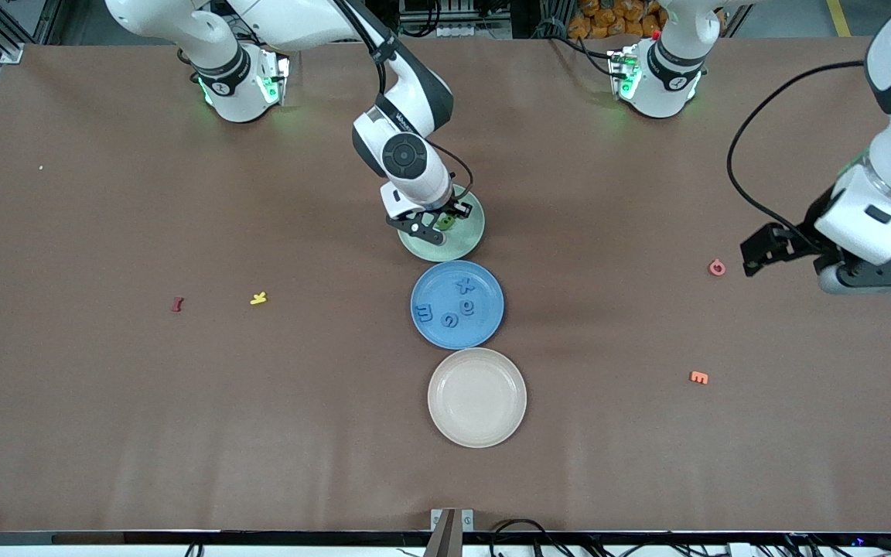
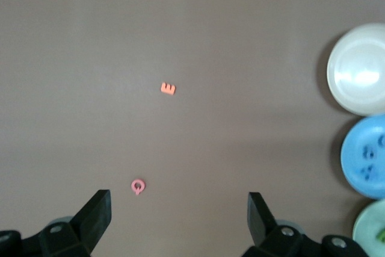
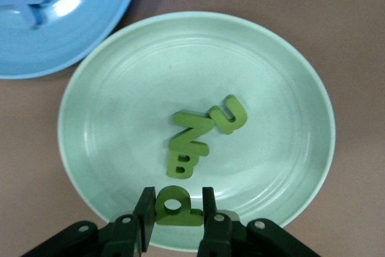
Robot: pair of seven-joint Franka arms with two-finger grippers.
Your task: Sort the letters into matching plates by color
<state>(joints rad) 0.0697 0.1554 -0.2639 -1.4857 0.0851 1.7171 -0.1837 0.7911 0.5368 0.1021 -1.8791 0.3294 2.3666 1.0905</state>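
Even overhead light, scene bright. Soft shadows fall beside round matte blue plate (image 1: 457, 305) and round cream plate (image 1: 477, 397). White glare patch on cream plate in left wrist view. Brown table covering (image 1: 105, 402) matte, glare-free. All 3 views sharp.

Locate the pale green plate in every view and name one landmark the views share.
Front view: the pale green plate lies under the right gripper, farther from the camera than the blue plate.
Left wrist view: a sliver at the frame's corner.
Right wrist view: fills the middle.
Shared landmark: the blue plate beside it.
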